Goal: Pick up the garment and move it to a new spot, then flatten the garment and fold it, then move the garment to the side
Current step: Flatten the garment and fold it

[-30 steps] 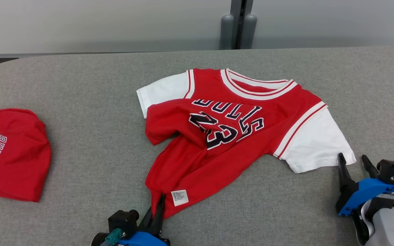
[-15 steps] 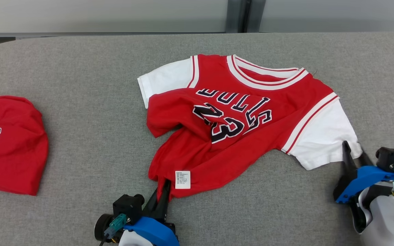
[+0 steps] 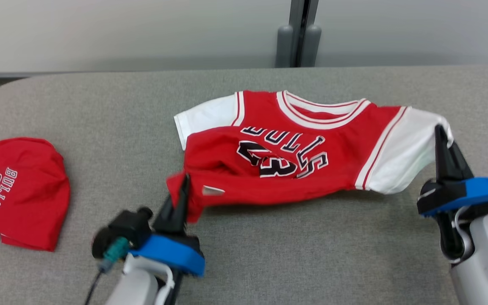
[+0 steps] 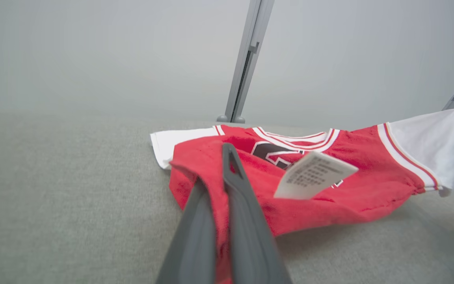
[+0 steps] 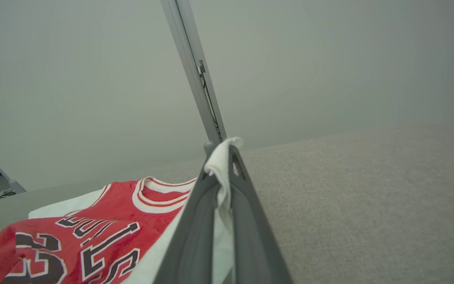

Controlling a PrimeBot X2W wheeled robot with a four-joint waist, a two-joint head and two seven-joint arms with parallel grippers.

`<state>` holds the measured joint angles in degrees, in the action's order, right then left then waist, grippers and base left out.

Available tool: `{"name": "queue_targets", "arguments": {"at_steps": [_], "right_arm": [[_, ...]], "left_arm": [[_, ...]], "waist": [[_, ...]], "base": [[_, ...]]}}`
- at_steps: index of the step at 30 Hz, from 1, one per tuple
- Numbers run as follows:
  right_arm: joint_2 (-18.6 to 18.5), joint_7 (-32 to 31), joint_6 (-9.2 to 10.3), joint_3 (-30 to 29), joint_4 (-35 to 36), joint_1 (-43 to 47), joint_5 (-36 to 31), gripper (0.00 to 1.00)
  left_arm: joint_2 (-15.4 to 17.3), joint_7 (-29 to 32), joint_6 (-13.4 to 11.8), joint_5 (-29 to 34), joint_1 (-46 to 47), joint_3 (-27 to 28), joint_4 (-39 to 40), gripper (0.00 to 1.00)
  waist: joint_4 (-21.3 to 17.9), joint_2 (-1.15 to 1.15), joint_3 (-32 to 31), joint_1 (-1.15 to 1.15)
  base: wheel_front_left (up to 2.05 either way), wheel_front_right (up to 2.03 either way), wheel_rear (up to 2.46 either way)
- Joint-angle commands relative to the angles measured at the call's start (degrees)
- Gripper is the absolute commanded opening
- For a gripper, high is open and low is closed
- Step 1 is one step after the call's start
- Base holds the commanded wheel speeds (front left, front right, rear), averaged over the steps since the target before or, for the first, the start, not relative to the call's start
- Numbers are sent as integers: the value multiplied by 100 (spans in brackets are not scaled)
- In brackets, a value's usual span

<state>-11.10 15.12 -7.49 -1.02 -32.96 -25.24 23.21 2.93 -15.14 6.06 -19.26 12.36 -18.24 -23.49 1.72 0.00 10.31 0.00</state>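
The garment (image 3: 286, 156) is a red jersey with white sleeves and dark "BULLS 23" lettering, stretched between my grippers over the grey table (image 3: 100, 110). My left gripper (image 3: 183, 186) is shut on its red hem corner, beside a white care label (image 4: 313, 175); the fingers (image 4: 235, 205) pinch red cloth. My right gripper (image 3: 441, 137) is shut on the edge of the white sleeve (image 3: 405, 156), and white cloth (image 5: 221, 173) sticks out between its fingers. The near side of the garment (image 4: 329, 189) hangs lifted off the table; its collar side lies on it.
A second red garment (image 3: 19, 190) printed "BULLS 23" lies bunched at the table's left edge. A grey wall with a vertical post (image 3: 299, 34) stands behind the table. Bare grey tabletop stretches in front of the jersey and to its right.
My right gripper closed on the white sleeve and lifted it up and back. My left gripper raised the hem corner, pulling the jersey taut. The head camera shifted too.
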Motion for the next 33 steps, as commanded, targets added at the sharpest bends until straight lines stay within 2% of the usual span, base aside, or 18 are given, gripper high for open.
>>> {"name": "queue_targets", "arguments": {"at_steps": [1, 5, 9, 13, 18, 24, 28, 33], "right_arm": [[-78, 4, 0, 62, 263, -107, 157, 0], [-265, 3, 0, 249, 896, -360, 671, 0], [-433, 3, 0, 403, 1399, -769, 1290, 0], [-682, -83, 0, 507, 1841, -1282, 1846, 0], [-885, -452, 0, 448, 2120, -1918, 2059, 0], [-1141, -665, -1, 611, 1797, -2697, 1595, 0], [-1218, -621, 0, 711, 1433, -3245, 1407, 0], [-1214, -395, 0, 816, 750, -4255, 1194, 0]], "left_arm": [[64, -2, 42, 110, 213, 170, 229, 0], [328, -1, 107, 342, 607, 576, 888, 0], [765, -2, 145, 466, 1160, 683, 1339, 0], [1169, 30, 150, 324, 1794, 698, 1641, 0], [1599, 527, 140, 99, 2545, 664, 1791, 0], [1656, 890, 86, 43, 3294, 680, 1532, 0], [1544, 851, 41, 81, 3759, 631, 1215, 0], [1353, 666, -79, 216, 4761, 596, 538, 0]], "waist": [[-97, 0, -176, 0], [-170, 0, -472, 0], [-239, 0, -699, 0], [-293, 0, -823, 0], [-387, 0, -692, 0], [-464, 0, 13, 0], [-497, 0, 452, 0], [-581, 0, 1180, 0]], "base": [[0, 0, 0], [0, 0, 0], [0, 0, 0], [0, 0, 0], [0, 0, 0], [0, 0, 0], [0, 0, 0], [0, 0, 0]]}}
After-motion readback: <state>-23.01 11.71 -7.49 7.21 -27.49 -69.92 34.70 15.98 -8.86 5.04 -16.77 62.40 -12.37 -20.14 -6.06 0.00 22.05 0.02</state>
